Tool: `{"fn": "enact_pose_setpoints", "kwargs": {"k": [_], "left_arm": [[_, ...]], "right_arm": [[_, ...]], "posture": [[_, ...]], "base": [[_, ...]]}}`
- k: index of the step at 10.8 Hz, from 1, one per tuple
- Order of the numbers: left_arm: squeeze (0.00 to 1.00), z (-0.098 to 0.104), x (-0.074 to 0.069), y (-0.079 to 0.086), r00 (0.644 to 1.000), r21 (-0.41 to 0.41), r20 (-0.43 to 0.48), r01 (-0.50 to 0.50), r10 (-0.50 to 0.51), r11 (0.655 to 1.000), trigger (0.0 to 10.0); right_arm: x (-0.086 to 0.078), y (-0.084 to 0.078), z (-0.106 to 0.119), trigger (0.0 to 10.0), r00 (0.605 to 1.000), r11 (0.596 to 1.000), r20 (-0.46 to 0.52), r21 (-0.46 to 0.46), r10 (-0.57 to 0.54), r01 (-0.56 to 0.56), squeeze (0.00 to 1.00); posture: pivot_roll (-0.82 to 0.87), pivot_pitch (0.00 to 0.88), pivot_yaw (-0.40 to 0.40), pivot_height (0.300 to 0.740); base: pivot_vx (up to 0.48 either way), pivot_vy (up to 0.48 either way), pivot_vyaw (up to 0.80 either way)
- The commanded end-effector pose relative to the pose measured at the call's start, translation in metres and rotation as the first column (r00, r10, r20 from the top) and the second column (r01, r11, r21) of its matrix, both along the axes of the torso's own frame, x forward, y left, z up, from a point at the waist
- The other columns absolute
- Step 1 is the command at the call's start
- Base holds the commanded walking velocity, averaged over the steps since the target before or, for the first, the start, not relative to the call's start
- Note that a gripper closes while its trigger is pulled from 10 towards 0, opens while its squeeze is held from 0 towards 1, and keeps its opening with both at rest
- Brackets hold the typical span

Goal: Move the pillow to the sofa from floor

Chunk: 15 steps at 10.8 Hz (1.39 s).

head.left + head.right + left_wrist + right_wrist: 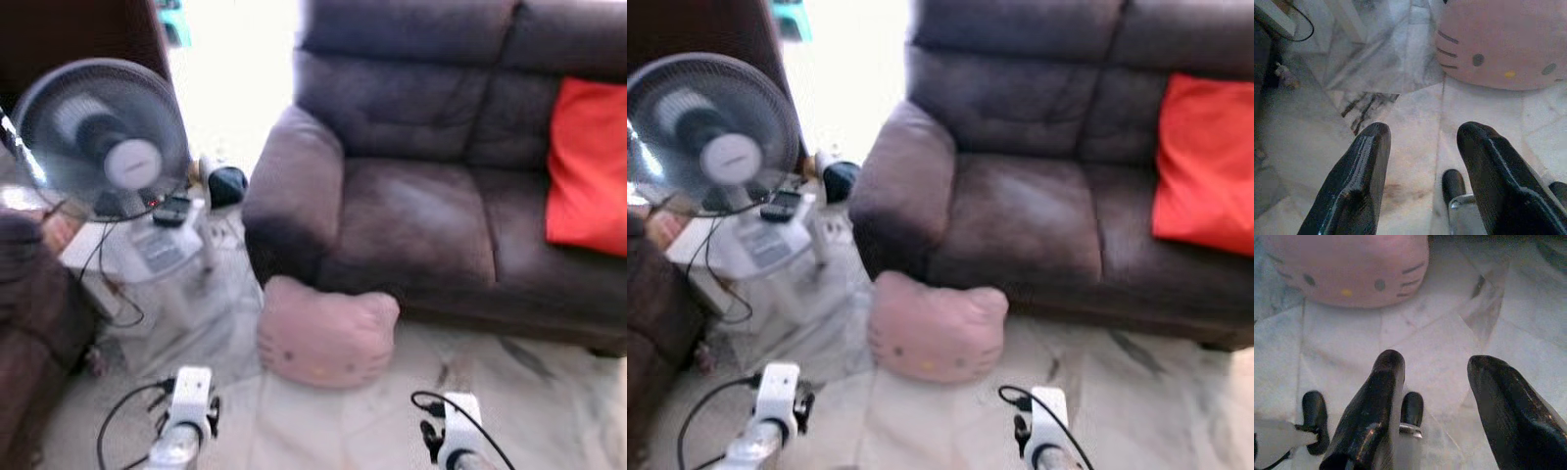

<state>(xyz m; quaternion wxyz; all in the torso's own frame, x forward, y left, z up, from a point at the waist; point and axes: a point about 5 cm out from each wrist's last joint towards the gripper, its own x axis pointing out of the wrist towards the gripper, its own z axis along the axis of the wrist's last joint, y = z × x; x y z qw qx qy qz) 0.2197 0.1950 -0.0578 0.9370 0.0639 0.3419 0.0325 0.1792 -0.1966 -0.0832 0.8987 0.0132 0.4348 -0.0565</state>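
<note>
A pink cat-face pillow (328, 333) lies on the marble floor, against the front of the dark brown sofa (421, 215) near its left armrest. Both my arms are held low in front of me, left wrist (188, 406) and right wrist (457, 431), short of the pillow. In the left wrist view my left gripper (1425, 134) is open over bare floor, with the pillow (1498, 44) ahead of it. The right gripper (1437, 362) is open too, nothing between its fingers, and the pillow (1347, 269) lies beyond it.
A red cushion (588, 166) leans on the sofa's right seat. A standing fan (103, 132) and a low white table (147, 255) with cables crowd the left. A dark brown seat (29, 313) is at the far left. A dark round object (225, 184) sits beside the armrest.
</note>
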Motion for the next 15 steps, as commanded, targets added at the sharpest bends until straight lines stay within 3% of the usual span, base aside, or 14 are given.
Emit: {"fn": "enact_pose_setpoints", "kwargs": {"k": [1,5,9,15], "left_arm": [[0.00,-0.002,-0.003,0.002,1.000,0.007,-0.018,0.004,-0.004,1.000,10.0],[0.00,-0.002,-0.004,0.001,0.999,0.001,-0.018,0.027,-0.027,1.000,10.0],[0.00,-0.005,-0.006,-0.004,0.998,-0.016,-0.037,0.043,-0.043,0.999,10.0],[0.00,-0.008,-0.011,-0.005,0.998,-0.022,-0.048,0.043,-0.044,0.999,10.0]], "right_arm": [[0.003,0.000,0.001,10.0,1.000,1.000,0.009,-0.001,0.004,-0.004,0.00],[0.003,-0.015,0.004,10.0,0.996,0.996,0.024,-0.004,-0.091,0.091,0.00],[0.002,-0.017,0.004,10.0,0.995,0.996,0.022,-0.005,-0.093,0.093,0.00],[0.000,-0.019,0.003,10.0,0.998,0.997,-0.007,-0.042,-0.068,0.067,0.00]], "posture": [[0.09,0.050,-0.061,0.740],[0.10,0.043,-0.063,0.740],[0.10,0.032,-0.064,0.740],[0.09,0.018,-0.070,0.740]], "base": [[0.000,0.356,0.00],[0.000,0.076,0.00],[0.000,0.000,0.00],[0.307,0.000,0.00]]}}
